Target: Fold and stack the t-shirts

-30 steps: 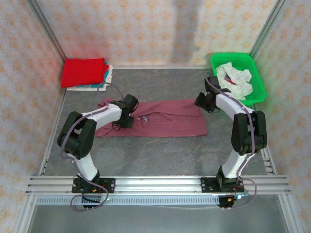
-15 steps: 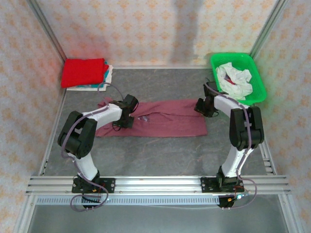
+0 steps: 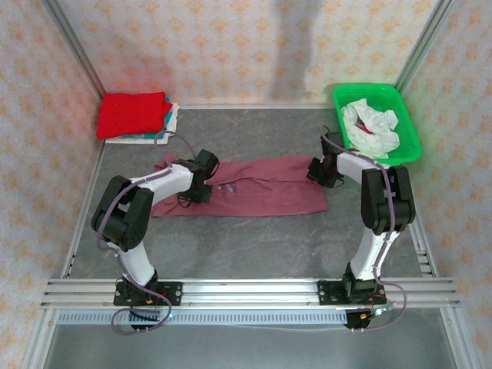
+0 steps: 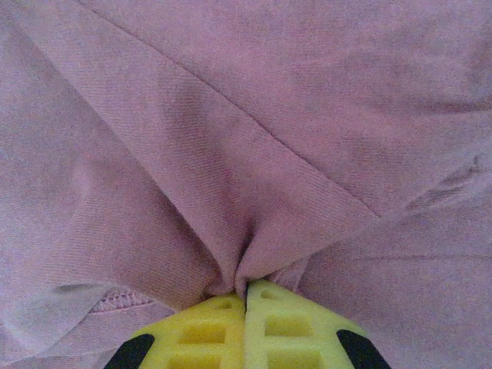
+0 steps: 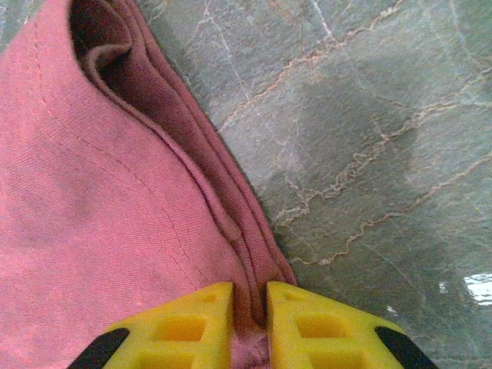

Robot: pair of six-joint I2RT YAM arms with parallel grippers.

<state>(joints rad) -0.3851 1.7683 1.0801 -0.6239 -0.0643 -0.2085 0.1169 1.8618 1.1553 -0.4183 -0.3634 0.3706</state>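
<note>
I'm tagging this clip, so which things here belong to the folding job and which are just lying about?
Job:
maroon shirt, spread on the table
red shirt, folded on the corner pile
white shirt, crumpled in the green basket

Lying about:
green basket
metal rail at the near edge

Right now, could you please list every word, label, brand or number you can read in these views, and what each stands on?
No text can be read here.
maroon t-shirt: a small print mark near its middle in the top view, too small and blurred to read.
</note>
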